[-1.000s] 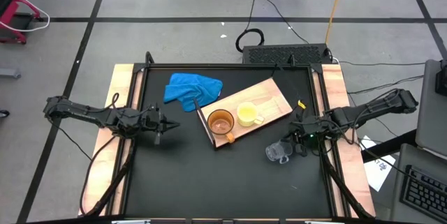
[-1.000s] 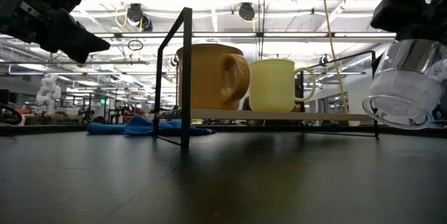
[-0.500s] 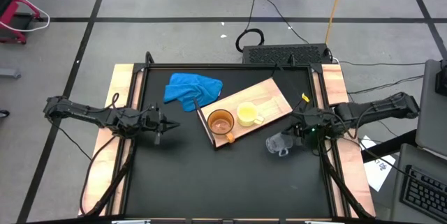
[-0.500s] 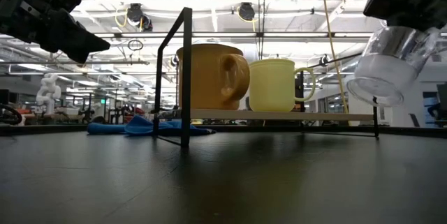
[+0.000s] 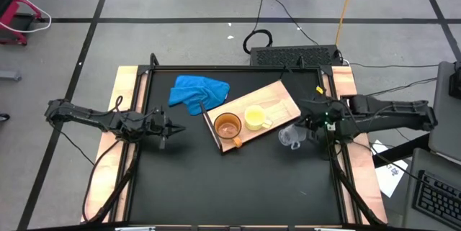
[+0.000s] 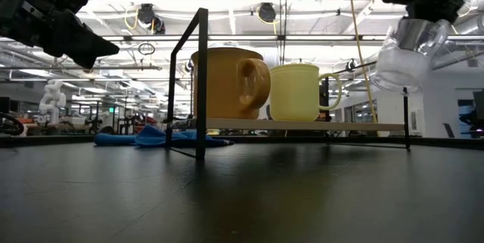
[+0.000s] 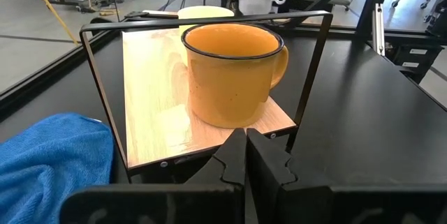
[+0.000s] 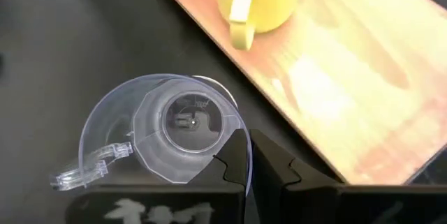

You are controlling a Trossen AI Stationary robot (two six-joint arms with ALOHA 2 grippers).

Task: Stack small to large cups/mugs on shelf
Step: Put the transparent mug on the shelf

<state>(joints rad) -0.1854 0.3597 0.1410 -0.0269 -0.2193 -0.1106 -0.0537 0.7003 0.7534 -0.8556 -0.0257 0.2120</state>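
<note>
1. Right pincer (image 5: pixel 306 132) is clamped on the rim of the clear plastic cup (image 5: pixel 291 137), carried in the air above the black worktop (image 5: pixel 238 188), tilted with its mouth toward the wrist camera.
2. The shelf (image 5: pixel 277 101) lies just beside the cup, toward the worktop's middle and far edge; its long axis runs diagonally.
3. The orange-brown mug (image 5: pixel 227 127) and yellow mug (image 5: pixel 254 118) stand upright side by side on the shelf; the bare stretch past the yellow mug is the likely placing spot.
4. The shelf's thin black frame (image 6: pixel 201 84) and the yellow mug's handle, which points toward the cup, are probable obstacles.
5. Left pincer (image 7: pixel 246 155), fingers together, waits at the worktop's left, facing the orange-brown mug; a blue cloth (image 5: pixel 198 91) lies by it.
</note>
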